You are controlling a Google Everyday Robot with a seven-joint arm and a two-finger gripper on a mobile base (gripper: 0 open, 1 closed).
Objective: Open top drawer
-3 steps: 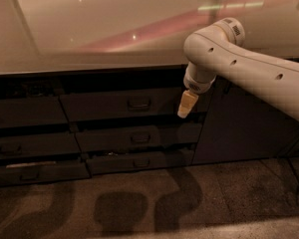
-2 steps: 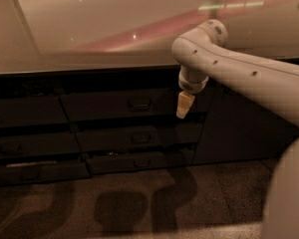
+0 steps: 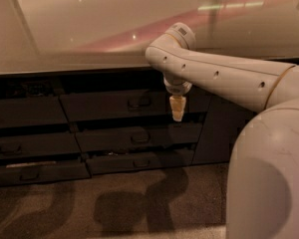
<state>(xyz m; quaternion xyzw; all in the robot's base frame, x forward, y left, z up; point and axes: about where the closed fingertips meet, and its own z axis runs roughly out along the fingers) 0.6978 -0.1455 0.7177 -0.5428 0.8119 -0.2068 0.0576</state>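
The top drawer (image 3: 104,106) is the wide dark front just under the counter edge, with a small dark loop handle (image 3: 138,102) at its centre. Its front sits in line with the fronts below it, and none of its inside shows. My gripper (image 3: 177,109) hangs from the white arm and points down, its tan tip in front of the drawer's right part. It is to the right of the handle, a little lower, and apart from it.
Two shallower drawer fronts (image 3: 139,137) (image 3: 139,162) lie below the top drawer. Another drawer stack (image 3: 27,112) is to the left and a plain tall cabinet door (image 3: 217,133) to the right. The pale counter (image 3: 89,29) runs above. My arm's large white link (image 3: 269,183) fills the lower right.
My arm has swung left, carrying the gripper nearer the top drawer's handle at about the same height. The big arm link now fills the lower right. The drawers have not moved.
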